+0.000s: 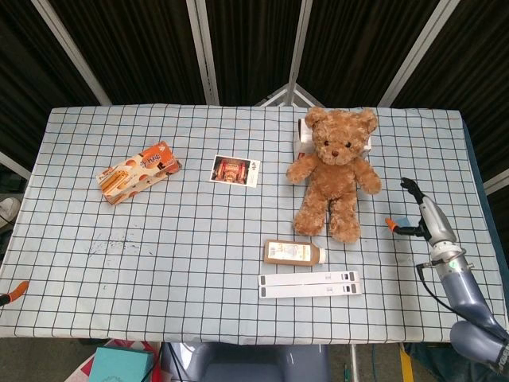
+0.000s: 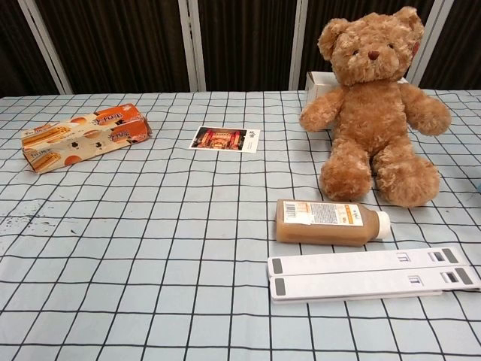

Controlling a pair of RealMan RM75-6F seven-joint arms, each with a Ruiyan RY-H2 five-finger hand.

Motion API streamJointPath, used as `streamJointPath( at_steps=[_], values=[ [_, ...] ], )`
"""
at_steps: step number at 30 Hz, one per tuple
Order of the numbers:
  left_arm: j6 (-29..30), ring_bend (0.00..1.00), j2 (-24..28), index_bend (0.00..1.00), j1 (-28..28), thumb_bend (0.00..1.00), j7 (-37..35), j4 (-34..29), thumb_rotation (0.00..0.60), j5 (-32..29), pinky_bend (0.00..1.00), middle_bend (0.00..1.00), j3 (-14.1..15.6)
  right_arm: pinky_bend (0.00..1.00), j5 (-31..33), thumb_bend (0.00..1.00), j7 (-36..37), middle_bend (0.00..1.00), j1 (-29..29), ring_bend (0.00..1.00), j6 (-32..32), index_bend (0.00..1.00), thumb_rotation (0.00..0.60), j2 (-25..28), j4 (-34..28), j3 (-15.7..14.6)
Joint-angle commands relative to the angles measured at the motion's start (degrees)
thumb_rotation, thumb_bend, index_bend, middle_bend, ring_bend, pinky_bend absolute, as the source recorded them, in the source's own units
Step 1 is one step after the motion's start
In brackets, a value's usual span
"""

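— Where's the right hand (image 1: 421,213)?
— Over the desk's (image 1: 199,263) right edge, fingers apart, empty, covering the small light-blue cube, just right of the brown plush teddy bear (image 1: 334,171).
— The left?
— Mostly out of sight.

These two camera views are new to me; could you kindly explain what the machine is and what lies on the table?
They show a two-armed robot at a table. The head view looks down from above; the chest view looks across from lower down. The right robot hand reaches over the right side of the checked tablecloth, over a small blue cube, holding nothing visible. Only an orange tip of the left robot hand shows at the lower left edge. On the cloth: a teddy bear, a lying brown drink bottle, two long white strips, a postcard and an orange snack box.
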Motion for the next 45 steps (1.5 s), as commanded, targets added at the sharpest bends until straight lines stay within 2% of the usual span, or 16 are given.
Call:
streamJointPath(
  at_steps=[1, 7, 12, 17, 21, 27, 36, 45],
  values=[
    [-0.5, 0.0, -0.3, 0.13, -0.3, 0.24, 0.7, 0.1, 0.6, -0.5, 0.03, 0.0, -0.2, 0.0, 4.3, 0.32, -3.0, 0.14, 4.2, 0.12, -2.9, 0.04, 0.6, -3.4, 5.0, 1.1],
    [-0.7, 0.0, -0.8, 0.13, -0.5, 0.24, 2.4, -0.1, 0.6, -0.4, 0.03, 0.0, 0.1, 0.0, 10.5, 0.32, -9.5, 0.18, 9.1, 0.14, -3.9, 0.06, 0.6, -6.9, 9.6, 1.1],
    [-0.9, 0.0, -1.0, 0.13, -0.6, 0.24, 3.2, 0.0, 0.6, -1.0, 0.03, 0.0, -0.1, 0.0, 16.6, 0.32, -14.2, 0.24, 12.5, 0.16, -4.1, 0.13, 0.6, -9.7, 12.9, 1.0],
    [-1.1, 0.0, -1.1, 0.13, -0.8, 0.24, 3.2, 0.0, 0.6, -1.7, 0.03, 0.0, -0.4, 0.0, 20.1, 0.32, -16.9, 0.29, 14.2, 0.18, -3.9, 0.19, 0.6, -11.7, 15.1, 0.7],
    [-1.2, 0.0, -1.1, 0.13, -0.8, 0.24, 3.1, 0.0, 0.6, -1.9, 0.03, 0.0, -0.5, 0.0, 22.2, 0.32, -17.9, 0.3, 15.3, 0.19, -3.7, 0.21, 0.6, -13.3, 17.1, 1.0],
    [-1.4, 0.0, -1.1, 0.13, -0.9, 0.24, 2.9, 0.0, 0.6, -2.3, 0.03, 0.0, -0.6, 0.0, 24.1, 0.32, -19.7, 0.33, 16.4, 0.2, -3.9, 0.24, 0.6, -14.9, 18.7, 0.7],
    [-1.8, 0.0, -1.0, 0.13, -1.1, 0.24, 3.0, 0.1, 0.6, -2.6, 0.03, 0.0, -0.6, 0.0, 26.1, 0.32, -20.6, 0.47, 17.0, 0.3, -1.8, 0.36, 0.6, -17.2, 21.1, 1.6],
    [-1.9, 0.0, -1.2, 0.13, -1.2, 0.24, 3.4, 0.1, 0.6, -2.7, 0.03, 0.0, -0.6, 0.0, 25.3, 0.32, -19.5, 0.5, 16.8, 0.33, -1.7, 0.41, 0.6, -19.6, 24.8, 2.4]
  ],
)
